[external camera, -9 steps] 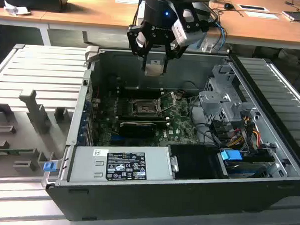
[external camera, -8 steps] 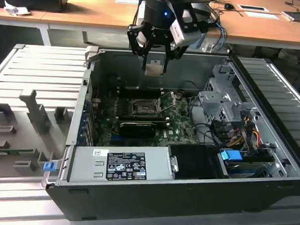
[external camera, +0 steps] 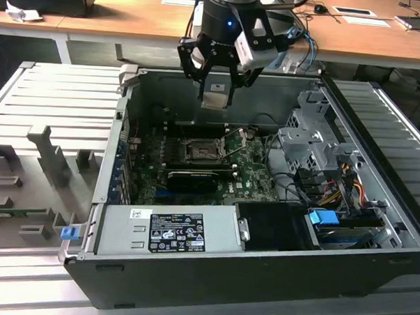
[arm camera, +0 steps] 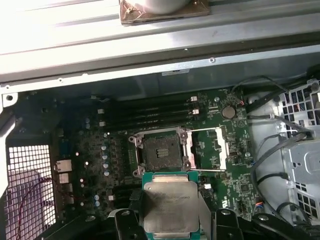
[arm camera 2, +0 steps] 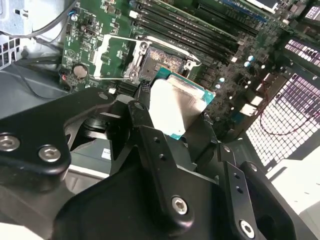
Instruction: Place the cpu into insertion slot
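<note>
My gripper [external camera: 215,95] hangs above the open computer case [external camera: 128,126], shut on the cpu [external camera: 214,99], a small silver-grey square chip held by its edges. In both wrist views the cpu [arm camera: 170,205] [arm camera 2: 177,102] sits between the black fingers [arm camera: 125,222], its metal top showing with a green rim around it. The insertion slot [external camera: 200,151] lies below on the green motherboard, a dark square socket [arm camera: 159,152] [arm camera 2: 160,60] with its silvery frame flipped open beside it and a thin wire lever raised. The chip is well above the slot and apart from it.
A long black card [external camera: 191,179] lies just in front of the socket, and narrow memory slots [arm camera: 150,115] run behind it. A grey drive cage [external camera: 315,145] with cables stands at the exterior view's right. The labelled power supply box [external camera: 168,232] fills the front.
</note>
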